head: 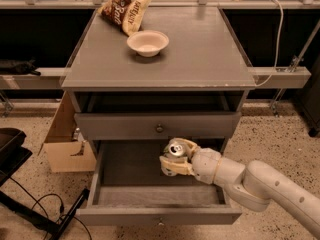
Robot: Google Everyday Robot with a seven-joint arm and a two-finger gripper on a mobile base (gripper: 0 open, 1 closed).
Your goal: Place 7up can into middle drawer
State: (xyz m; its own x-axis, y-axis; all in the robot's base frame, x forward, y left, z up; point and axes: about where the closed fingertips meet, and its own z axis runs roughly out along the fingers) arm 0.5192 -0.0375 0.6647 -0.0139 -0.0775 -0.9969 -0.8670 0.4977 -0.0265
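As hand [171, 160] overhangs drawer [131, 176], can [176, 149] tilts

The gripper [173, 160] reaches in from the lower right on a white arm, its pale fingers [169, 168] clasped around the 7up can [175, 149], whose silver top faces up. It holds the can above the dark tray of the pulled-out middle drawer [150, 197], toward the back and just below the closed knobbed drawer front [125, 126]. On the grey cabinet top [205, 49] sit a white bowl [147, 42] and one chip bag [125, 11] behind it, and a cardboard box [67, 151] stands on the floor at the cabinet's left.
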